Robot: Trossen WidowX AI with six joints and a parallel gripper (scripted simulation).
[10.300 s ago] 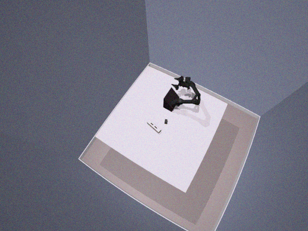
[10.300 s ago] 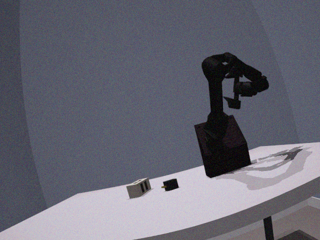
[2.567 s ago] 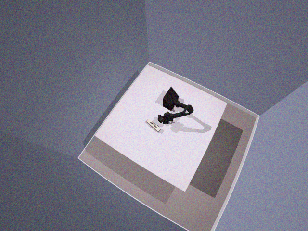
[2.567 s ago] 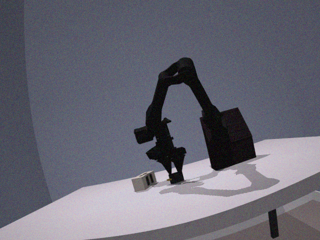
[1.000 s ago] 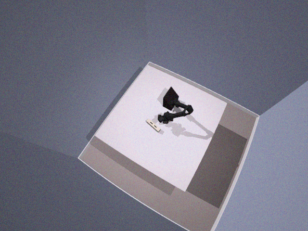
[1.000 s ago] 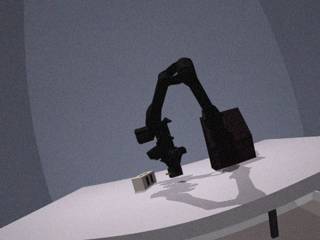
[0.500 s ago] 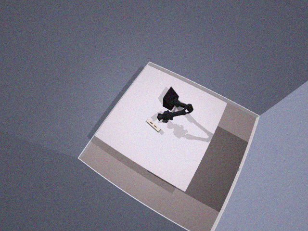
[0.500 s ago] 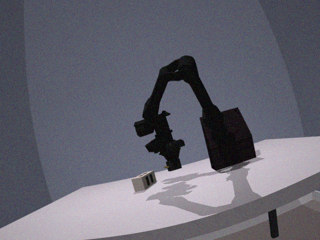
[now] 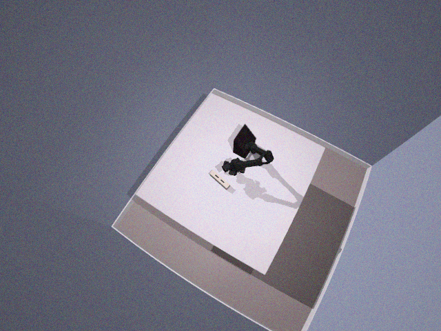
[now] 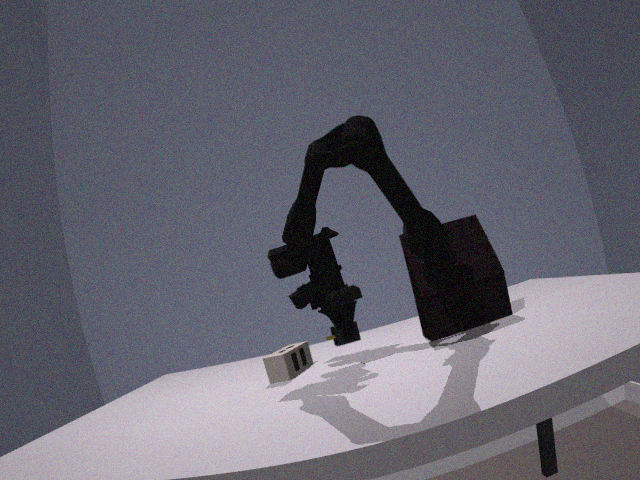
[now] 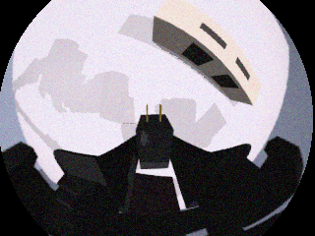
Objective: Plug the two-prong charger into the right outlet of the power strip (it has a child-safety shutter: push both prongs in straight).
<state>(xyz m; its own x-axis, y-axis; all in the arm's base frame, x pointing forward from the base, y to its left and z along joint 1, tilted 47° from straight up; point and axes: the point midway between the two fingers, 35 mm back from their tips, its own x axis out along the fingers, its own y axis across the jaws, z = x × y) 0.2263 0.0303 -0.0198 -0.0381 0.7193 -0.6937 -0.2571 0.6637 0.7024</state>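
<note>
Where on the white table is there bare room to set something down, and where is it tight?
Open patches: between the power strip and the tabletop's lower edge in the top view, and left of the dark base. Crowded: the narrow gap between strip and jaws, which hold the charger.

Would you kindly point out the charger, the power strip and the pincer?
charger (image 11: pixel 155 140): wrist view, middle of its black body
strip (image 9: pixel 219 179) (image 10: pixel 278 367) (image 11: pixel 186 40): top, exterior and wrist views, its casing
pincer (image 10: pixel 345 333) (image 11: pixel 153 137): exterior and wrist views, between its fingertips
</note>
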